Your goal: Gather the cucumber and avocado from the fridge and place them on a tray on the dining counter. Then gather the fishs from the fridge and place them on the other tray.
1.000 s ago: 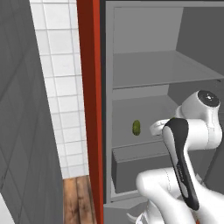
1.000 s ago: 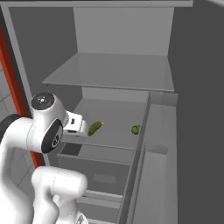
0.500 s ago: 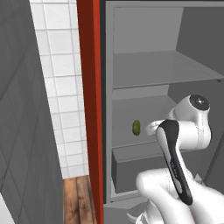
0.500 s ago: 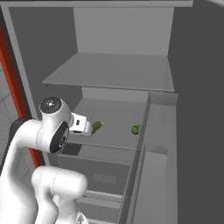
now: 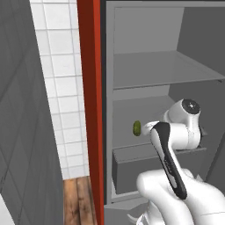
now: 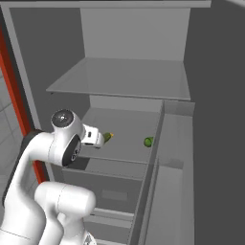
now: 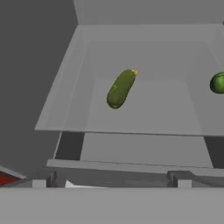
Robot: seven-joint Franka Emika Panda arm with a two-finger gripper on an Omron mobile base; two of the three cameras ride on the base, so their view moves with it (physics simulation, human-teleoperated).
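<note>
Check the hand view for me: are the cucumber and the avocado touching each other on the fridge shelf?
No, the cucumber lies mid-shelf while the avocado sits apart at the right edge, bare shelf between them.

Cucumber [image 6: 107,137] and avocado [image 6: 149,141] on shelf [image 6: 129,134]

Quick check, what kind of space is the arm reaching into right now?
Most likely an open fridge in a kitchen: bare grey shelves, a cucumber and an avocado on the middle shelf, white wall tiles beside it.

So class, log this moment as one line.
hand: open, empty | cucumber: on fridge shelf, ahead | avocado: same shelf, untouched
</note>
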